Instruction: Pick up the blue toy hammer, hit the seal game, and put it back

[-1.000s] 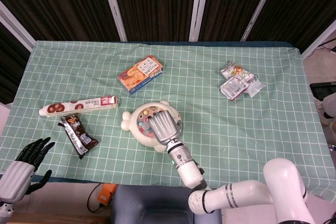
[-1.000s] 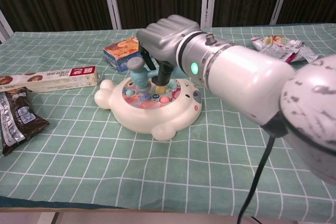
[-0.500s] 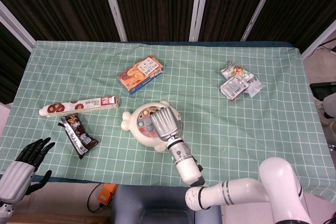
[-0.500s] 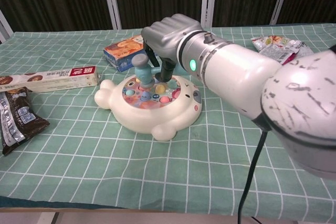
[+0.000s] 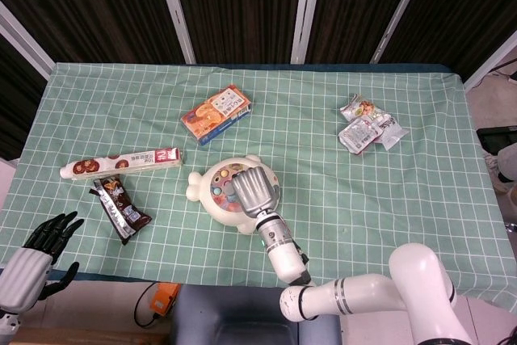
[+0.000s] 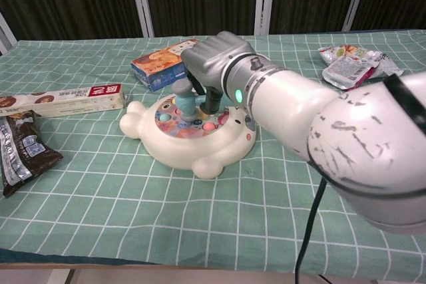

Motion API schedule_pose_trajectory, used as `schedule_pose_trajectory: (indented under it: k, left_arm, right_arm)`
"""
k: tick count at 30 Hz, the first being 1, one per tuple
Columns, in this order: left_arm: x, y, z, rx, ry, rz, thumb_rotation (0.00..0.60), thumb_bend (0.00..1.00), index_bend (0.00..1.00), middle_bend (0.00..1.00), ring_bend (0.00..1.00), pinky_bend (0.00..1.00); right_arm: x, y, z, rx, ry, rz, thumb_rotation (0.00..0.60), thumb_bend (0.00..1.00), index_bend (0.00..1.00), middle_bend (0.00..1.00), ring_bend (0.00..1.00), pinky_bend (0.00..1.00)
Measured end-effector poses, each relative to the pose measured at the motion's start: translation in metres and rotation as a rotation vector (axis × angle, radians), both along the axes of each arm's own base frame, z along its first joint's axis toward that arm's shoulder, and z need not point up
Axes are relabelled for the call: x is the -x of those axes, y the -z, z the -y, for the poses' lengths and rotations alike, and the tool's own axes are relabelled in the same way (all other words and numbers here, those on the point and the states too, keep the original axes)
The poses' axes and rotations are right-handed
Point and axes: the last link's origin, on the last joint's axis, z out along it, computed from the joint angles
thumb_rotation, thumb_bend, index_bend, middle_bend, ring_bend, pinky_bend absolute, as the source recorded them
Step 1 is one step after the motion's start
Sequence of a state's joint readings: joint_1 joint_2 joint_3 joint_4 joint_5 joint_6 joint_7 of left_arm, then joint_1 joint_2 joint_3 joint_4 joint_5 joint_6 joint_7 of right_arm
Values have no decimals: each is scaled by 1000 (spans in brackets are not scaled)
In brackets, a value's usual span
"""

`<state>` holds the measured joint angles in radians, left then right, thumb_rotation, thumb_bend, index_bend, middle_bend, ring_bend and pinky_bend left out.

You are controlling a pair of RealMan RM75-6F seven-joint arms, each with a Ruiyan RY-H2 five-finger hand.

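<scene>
The right hand [image 6: 216, 58] is clenched in a fist around the handle of the blue toy hammer [image 6: 184, 98], whose head is down on the coloured pegs of the white seal game [image 6: 193, 131]; whether it actually presses a peg is hard to judge. In the head view the fist [image 5: 255, 189] covers the hammer and the right side of the game [image 5: 212, 191]. The left hand [image 5: 39, 252] sits off the table's near left corner, empty, its fingers spread. A long biscuit box [image 5: 121, 162] and a dark snack packet [image 5: 119, 209] lie left of the game.
</scene>
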<state>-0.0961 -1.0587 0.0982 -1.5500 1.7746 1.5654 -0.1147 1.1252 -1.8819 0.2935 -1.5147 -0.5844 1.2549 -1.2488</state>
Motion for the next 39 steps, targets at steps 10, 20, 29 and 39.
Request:
schedule_pose_trajectory:
  k: [10,20,29,39]
  left_arm:
    - [0,0,0,0,-1,2,600,407,0,25,16,128]
    - [0,1,0,0,1,-2,600,407,0,24,16,128]
    - [0,0,-1,-2,0,1,600,408,0,24,16,128]
    - [0,0,-1,-2,0,2,600,407,0,25,16,128]
  right_arm:
    - [-1,-5,2,16,-1,11,600,575,1000,713,750,797]
    - [5,-14,8,41,10,13,600,575,1000,713,750,797]
    - [12,-7,13,44,23,-21,600,575,1000,713,750,797]
    - [13,-10,14,53,27,-22,600,575,1000,713,750,797]
